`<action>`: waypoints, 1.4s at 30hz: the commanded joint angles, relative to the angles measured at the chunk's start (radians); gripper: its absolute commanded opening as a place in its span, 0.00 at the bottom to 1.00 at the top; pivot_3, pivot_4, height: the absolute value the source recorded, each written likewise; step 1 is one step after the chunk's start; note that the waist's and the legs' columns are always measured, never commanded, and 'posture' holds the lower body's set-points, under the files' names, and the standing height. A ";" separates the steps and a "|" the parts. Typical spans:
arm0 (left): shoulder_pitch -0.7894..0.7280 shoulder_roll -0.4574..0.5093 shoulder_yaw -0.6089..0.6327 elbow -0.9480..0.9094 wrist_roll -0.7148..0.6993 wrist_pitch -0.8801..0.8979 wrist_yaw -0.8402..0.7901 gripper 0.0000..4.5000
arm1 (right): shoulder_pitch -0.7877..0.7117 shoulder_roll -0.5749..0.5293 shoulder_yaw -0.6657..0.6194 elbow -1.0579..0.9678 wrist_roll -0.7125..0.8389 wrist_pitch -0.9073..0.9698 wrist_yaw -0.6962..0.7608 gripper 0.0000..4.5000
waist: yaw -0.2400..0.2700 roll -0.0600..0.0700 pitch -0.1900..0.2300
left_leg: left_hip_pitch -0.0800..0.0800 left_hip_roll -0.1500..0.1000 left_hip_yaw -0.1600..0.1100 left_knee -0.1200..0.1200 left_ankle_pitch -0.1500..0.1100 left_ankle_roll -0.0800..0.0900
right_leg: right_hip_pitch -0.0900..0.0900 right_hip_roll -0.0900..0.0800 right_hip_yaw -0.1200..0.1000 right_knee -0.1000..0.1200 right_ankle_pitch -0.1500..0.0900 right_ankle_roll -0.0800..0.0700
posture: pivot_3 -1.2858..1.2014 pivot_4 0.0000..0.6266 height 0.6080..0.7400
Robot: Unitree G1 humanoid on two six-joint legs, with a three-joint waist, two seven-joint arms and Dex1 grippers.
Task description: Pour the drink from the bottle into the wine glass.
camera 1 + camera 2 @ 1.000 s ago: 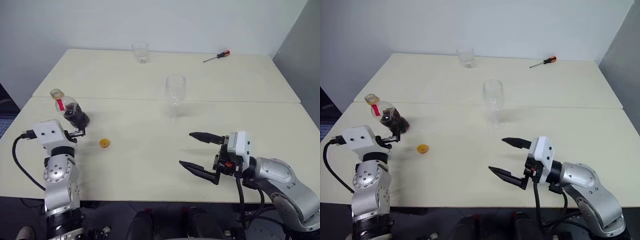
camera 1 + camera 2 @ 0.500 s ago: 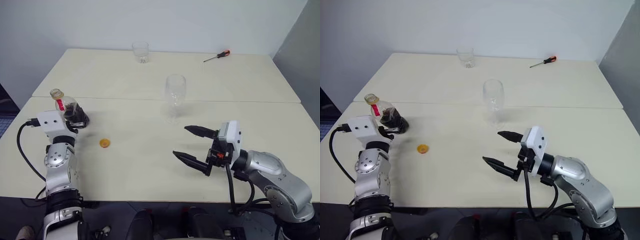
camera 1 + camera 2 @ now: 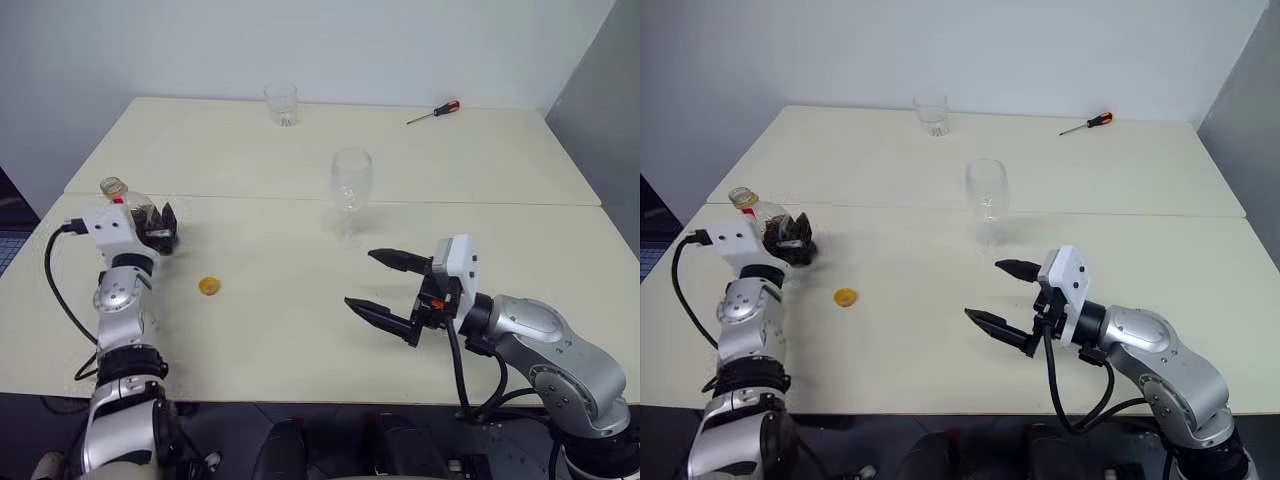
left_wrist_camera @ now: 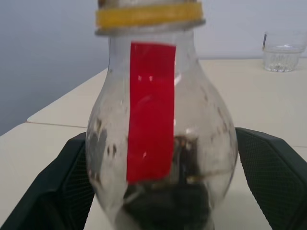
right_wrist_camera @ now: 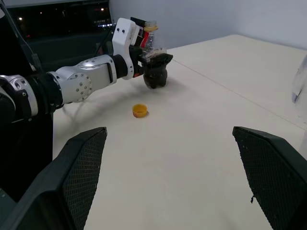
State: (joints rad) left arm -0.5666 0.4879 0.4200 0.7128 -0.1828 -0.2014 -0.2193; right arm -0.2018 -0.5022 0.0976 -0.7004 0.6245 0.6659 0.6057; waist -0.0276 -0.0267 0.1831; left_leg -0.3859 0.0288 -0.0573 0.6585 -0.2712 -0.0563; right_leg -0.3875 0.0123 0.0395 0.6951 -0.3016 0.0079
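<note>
1. Reaching for the bottle (image 3: 138,222) with the left gripper (image 4: 158,191); grasp not yet made, judging by the gap either side of the body in the left wrist view.
2. Left fingers (image 4: 268,177) spread wide, flanking the bottle's round belly, 1 on each side, near but apparently not touching.
3. Bottle upright near the table's (image 3: 300,330) left edge, uncapped by the look of it: orange cap (image 3: 209,287) lying loose on the table just beside, toward the centre. Yellow ring on the neck, red label facing the wrist camera, drink (image 4: 177,201) dark and low in the body.
4. Right gripper (image 3: 385,290) spread wide, empty, hovering over the table's right-centre, well apart from the bottle.
5. Wine glass (image 3: 350,195) upright, empty, mid-table, just beyond the right gripper.
6. Next move, as judged: closing on the belly, lifting, carrying across to the glass, tilting over the rim.
7. Risk noted: rounded, slick plastic; possible slip or squeeze-spill with the neck open.
</note>
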 commanded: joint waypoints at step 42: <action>-0.453 0.075 -0.243 0.263 0.103 -0.070 -0.296 0.29 | -0.222 0.019 -0.037 0.081 -0.053 0.074 -0.171 1.00 | 0.001 -0.002 0.001 | -0.009 -0.002 -0.004 0.004 0.000 0.000 | -0.004 0.001 -0.004 0.001 0.001 0.000 | 0.52 0.24 1.00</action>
State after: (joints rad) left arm -0.9768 0.5554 0.1884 0.9852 -0.0866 -0.2516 -0.4847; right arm -0.4091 -0.4861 0.0937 -0.6127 0.5796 0.7351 0.4551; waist -0.0266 -0.0288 0.1842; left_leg -0.3967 0.0266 -0.0615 0.6622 -0.2710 -0.0564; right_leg -0.3939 0.0132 0.0348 0.6961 -0.3008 0.0082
